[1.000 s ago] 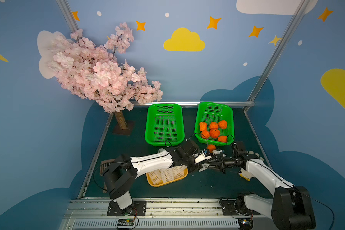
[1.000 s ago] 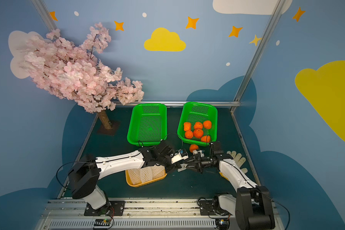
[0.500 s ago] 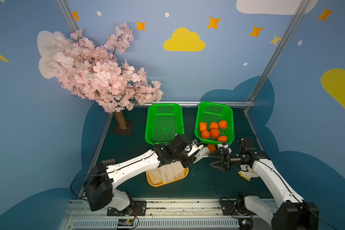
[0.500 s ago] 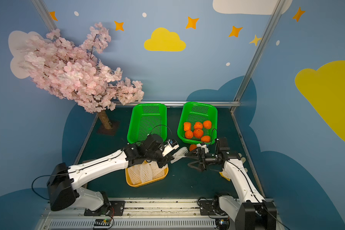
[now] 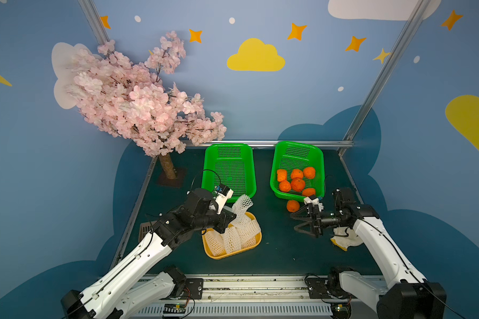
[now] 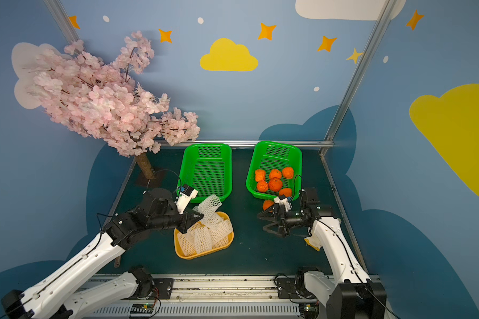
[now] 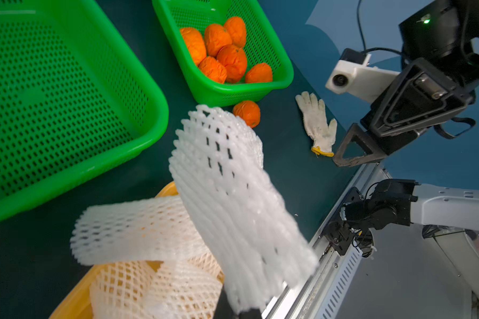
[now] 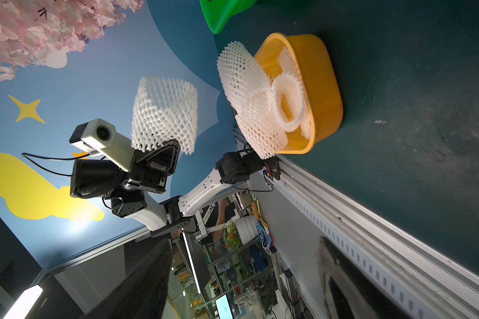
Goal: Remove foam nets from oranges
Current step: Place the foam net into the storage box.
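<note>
**One foam net (image 5: 241,205) pinched in the left fingers (image 8: 163,156); right fingers (image 7: 360,159) spread and empty**

A single white foam net is clamped at one end by the left fingers, which are pressed together on it. The rest of the sleeve is seen as an open, hollow tube standing out past the fingertips, raised clear of the counter (image 5: 282,256). Its free end is turned toward the green basket (image 5: 230,165) that lies just beyond the left fingers.

Directly below the left fingers a yellow tray (image 8: 324,91) is set on the counter. Several more foam nets (image 5: 233,237) are piled in it, and one is seen leaning out over its rim.

The right fingers are held wide apart with nothing between them. They are kept above the counter, well apart from the left fingers and pointed toward them.

Just beyond the right fingers a bare orange (image 5: 292,205) lies on the counter, close against the outer wall of a second green basket (image 5: 296,156). Whether the fruit touches that wall cannot be told. Six bare oranges (image 5: 296,179) are gathered inside this basket, at the end nearest the right fingers.

A white work glove (image 7: 318,124) is seen on the counter behind the right fingers, partly under the right arm. A pink blossom tree (image 5: 138,105) is placed far beyond the left fingers, at the counter's back corner.
</note>
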You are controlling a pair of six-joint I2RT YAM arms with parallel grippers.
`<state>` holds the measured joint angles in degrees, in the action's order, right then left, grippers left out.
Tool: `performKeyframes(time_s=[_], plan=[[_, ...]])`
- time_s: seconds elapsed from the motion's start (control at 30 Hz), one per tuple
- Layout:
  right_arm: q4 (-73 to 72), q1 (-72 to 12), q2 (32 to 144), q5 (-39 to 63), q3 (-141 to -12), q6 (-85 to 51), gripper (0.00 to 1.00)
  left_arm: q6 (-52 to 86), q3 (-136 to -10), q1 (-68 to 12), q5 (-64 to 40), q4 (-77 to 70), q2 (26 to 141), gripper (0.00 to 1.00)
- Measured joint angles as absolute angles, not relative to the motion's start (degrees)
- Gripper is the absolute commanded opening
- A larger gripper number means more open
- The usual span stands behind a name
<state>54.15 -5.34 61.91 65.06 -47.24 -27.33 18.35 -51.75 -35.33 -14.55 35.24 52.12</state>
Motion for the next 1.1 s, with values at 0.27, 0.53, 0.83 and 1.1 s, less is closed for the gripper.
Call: performKeyframes(time_s=[0.27, 0.53, 0.83, 1.1], plan=[[56.5, -5.3, 65.5, 58.6, -50.2, -23.3, 0.81, 22.5, -44.9, -25.3, -19.6, 35.8, 56.4, 0.03], [57.5, -5.4, 71.8, 47.5, -51.2, -19.0, 0.81, 23.3, -42.2, -22.3, -22.6, 34.5, 66.7, 0.03], [54.5, -5.5, 78.7, 40.9, -52.0, -17.8, 0.81, 23.0, -42.8, -21.4, -24.4, 37.6, 77.8, 0.03], [51.4, -6.8, 84.4, 33.9, -54.7, -16.6, 0.81, 21.9, -47.0, -21.4, -19.4, 42.6, 81.8, 0.1]])
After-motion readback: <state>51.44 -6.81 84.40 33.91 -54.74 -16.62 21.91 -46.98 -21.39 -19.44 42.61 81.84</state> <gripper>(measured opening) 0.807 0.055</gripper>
